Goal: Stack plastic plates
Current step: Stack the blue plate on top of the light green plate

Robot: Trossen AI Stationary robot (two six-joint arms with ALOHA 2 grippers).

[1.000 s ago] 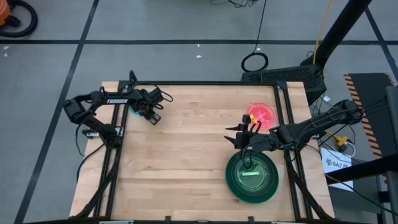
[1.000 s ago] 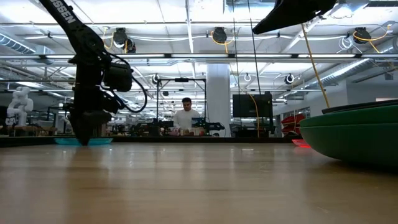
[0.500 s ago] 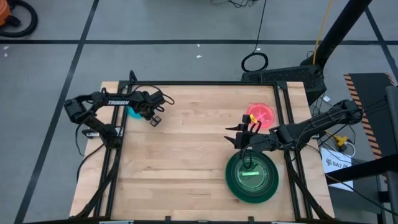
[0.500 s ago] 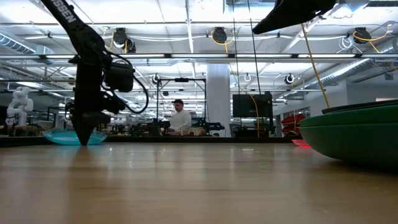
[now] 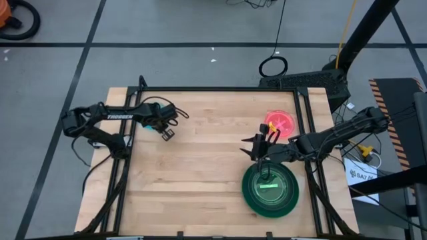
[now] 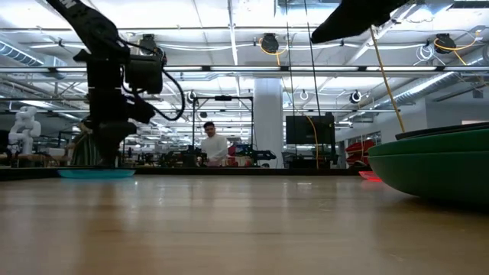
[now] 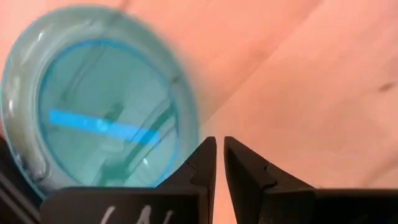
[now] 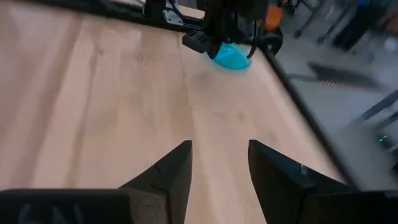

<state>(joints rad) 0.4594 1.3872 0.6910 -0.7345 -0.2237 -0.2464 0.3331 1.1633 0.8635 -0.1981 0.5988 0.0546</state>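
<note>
A small translucent blue plate [image 7: 99, 99] lies flat on the table at the far left, partly under my left arm [image 5: 144, 123]. My left gripper [image 7: 219, 142] hangs just above the table beside the plate's rim, shut, with nothing between its fingers. My right gripper [image 8: 219, 146] waits open and raised at the right [image 5: 260, 148], just beyond a stack of plates. That stack is large green plates [image 5: 269, 189] with a dark plate on top. A small pink plate [image 5: 280, 123] lies flat behind the stack.
Bare wood spreads across the middle of the table between the blue plate and the stack. Black frame rails [image 5: 220, 89] run along the table's edges. Seen from table height, the green stack [image 6: 435, 164] fills the right side, and a person sits far off in the room.
My left gripper closed its fingers at the blue plate's rim, then rose and drifted a little toward the near and right edges. The plate tipped up on one edge half a second ago and now lies flat again. My right arm kept still.
</note>
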